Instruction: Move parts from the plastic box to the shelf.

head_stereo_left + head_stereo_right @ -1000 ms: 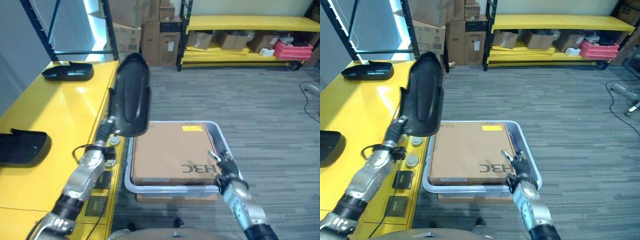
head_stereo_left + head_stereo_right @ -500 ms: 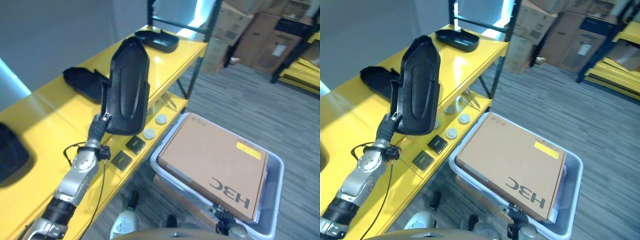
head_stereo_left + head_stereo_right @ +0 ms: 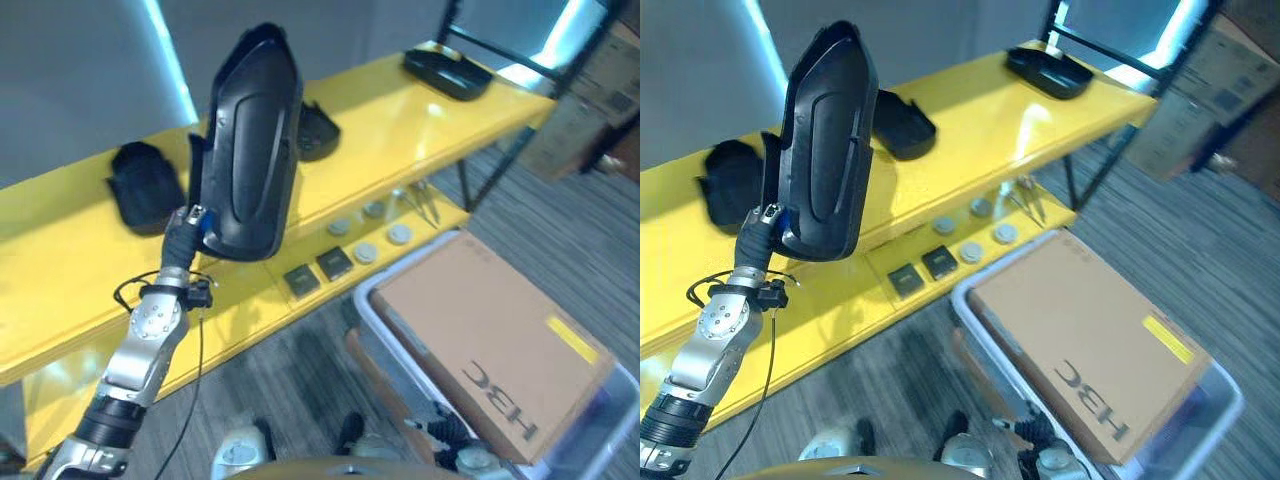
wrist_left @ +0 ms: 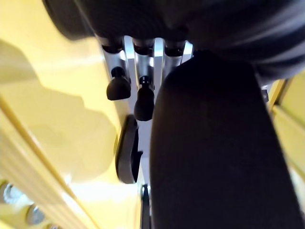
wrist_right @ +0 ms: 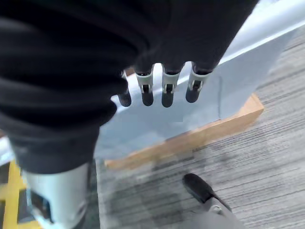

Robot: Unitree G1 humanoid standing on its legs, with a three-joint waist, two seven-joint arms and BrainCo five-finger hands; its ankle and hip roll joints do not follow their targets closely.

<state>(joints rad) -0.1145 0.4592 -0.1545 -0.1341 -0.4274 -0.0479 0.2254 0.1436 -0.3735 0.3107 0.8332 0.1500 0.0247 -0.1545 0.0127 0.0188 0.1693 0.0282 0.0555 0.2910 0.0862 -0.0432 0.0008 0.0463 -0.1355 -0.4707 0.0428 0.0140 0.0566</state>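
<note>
Left hand [image 3: 178,238] is seen clenched around the lower end of a long black part [image 3: 247,150], which is held upright above the front edge of the yellow shelf [image 3: 60,270]. From the head views the part's full shape is shown, with a raised oval panel on its face. From the left wrist view only its dark bulk is shown up close, with curled fingers [image 4: 144,98] beside it over the yellow surface. Three other black parts [image 3: 902,123] are seen lying on the shelf, well apart from one another. Lower right in the head views, the plastic box [image 3: 1232,400] is shown with a brown cardboard box [image 3: 1090,340] lying in it. The right hand [image 5: 164,90] is shown in its own wrist view with fingers relaxed and holding nothing, near the pale wall of the plastic box.
</note>
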